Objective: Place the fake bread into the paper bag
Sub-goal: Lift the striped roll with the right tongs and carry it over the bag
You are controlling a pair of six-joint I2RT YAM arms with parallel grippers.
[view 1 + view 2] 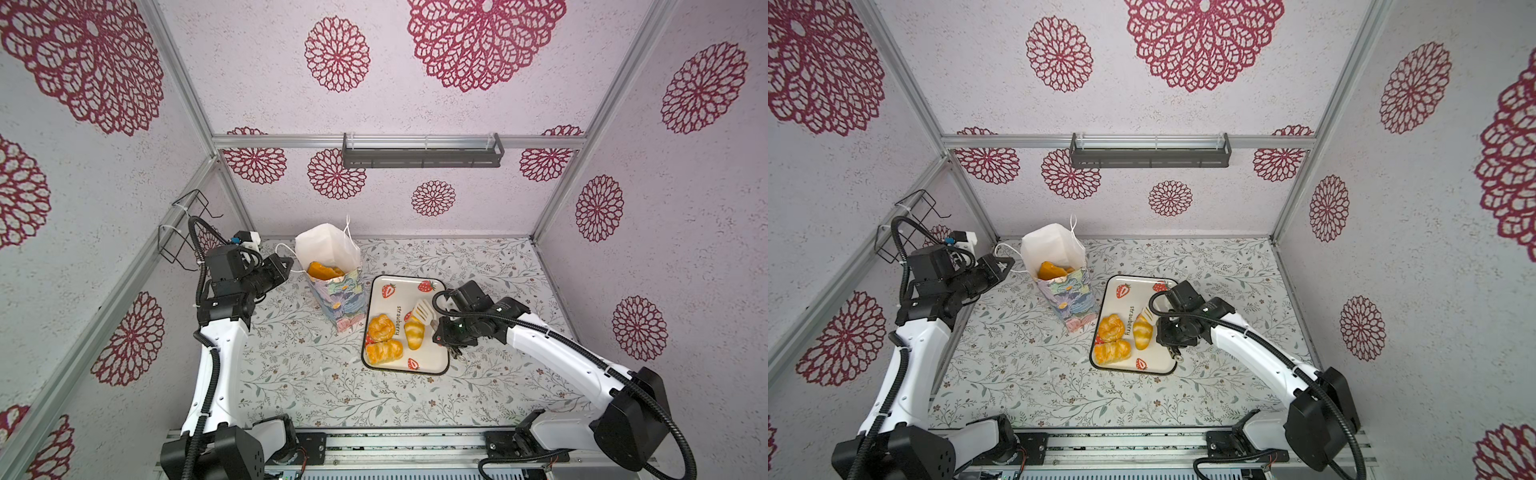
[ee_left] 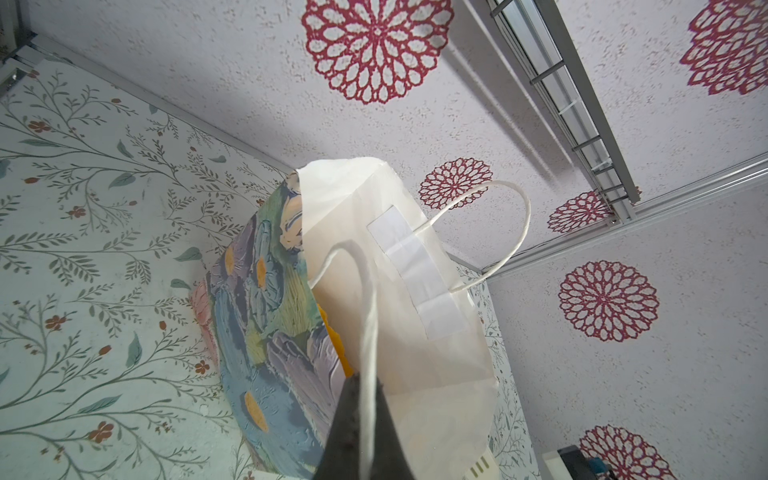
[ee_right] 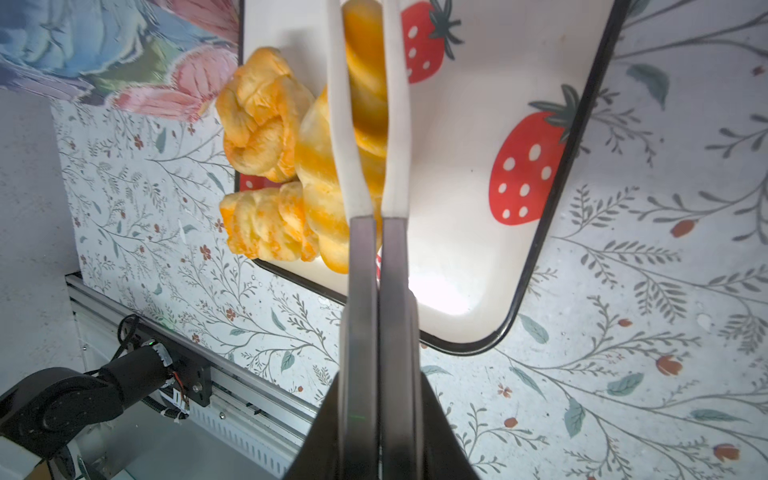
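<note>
The right tool (image 3: 376, 432) is squeezed shut on tongs (image 3: 361, 249), whose white ends straddle the braided loaf (image 3: 320, 166) lying lengthwise ahead of it on the tray (image 3: 449, 187). The paper bag (image 1: 343, 299) stands just beyond, with the left tool (image 2: 365, 436) pinching its cord handle (image 2: 370, 332).

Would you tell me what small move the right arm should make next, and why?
Probably a lift straight up. The right gripper is shut on the tongs, whose white blades pinch the braided loaf on the tray, with two other pastries close beside it. The left gripper holds the paper bag by its cord handle, and the mouth stands open.
</note>
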